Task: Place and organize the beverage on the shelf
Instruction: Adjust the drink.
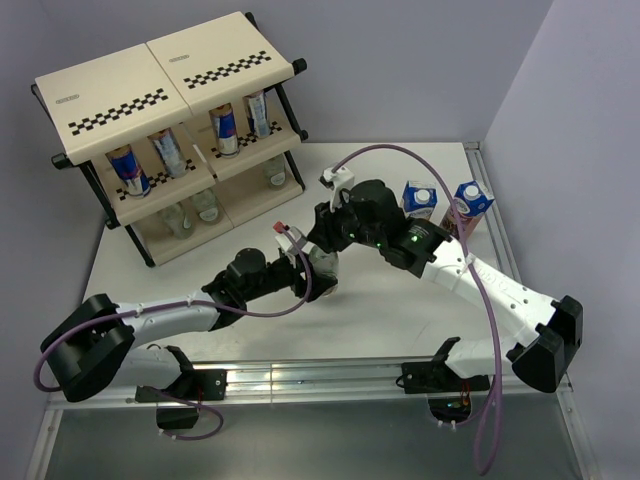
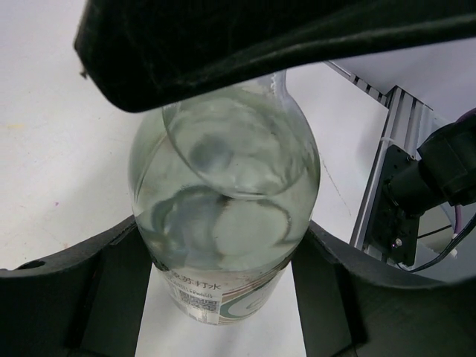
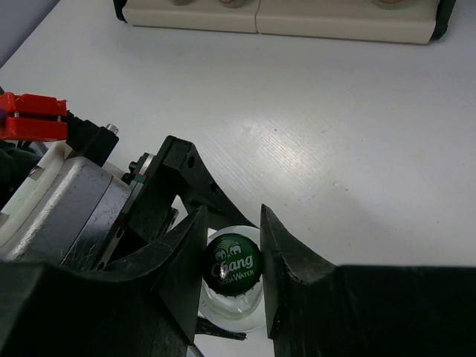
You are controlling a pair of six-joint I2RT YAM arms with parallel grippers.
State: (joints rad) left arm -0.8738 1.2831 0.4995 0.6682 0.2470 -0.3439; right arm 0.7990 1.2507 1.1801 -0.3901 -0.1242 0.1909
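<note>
Left fingers (image 2: 89,286) squeeze the bottle (image 2: 223,208). Right fingers (image 3: 297,275) sit beside its cap (image 3: 234,264), pinching it. Pinch tight before left lets go.

- My right gripper (image 3: 232,227) has its jaws closely flanking a clear bottle (image 3: 230,306) at its green cap (image 3: 233,269).
- I see the left gripper (image 3: 178,201) just left, against that bottle.
- The shelf's (image 3: 260,26) cream edge runs beyond the white table (image 3: 335,134).
</note>
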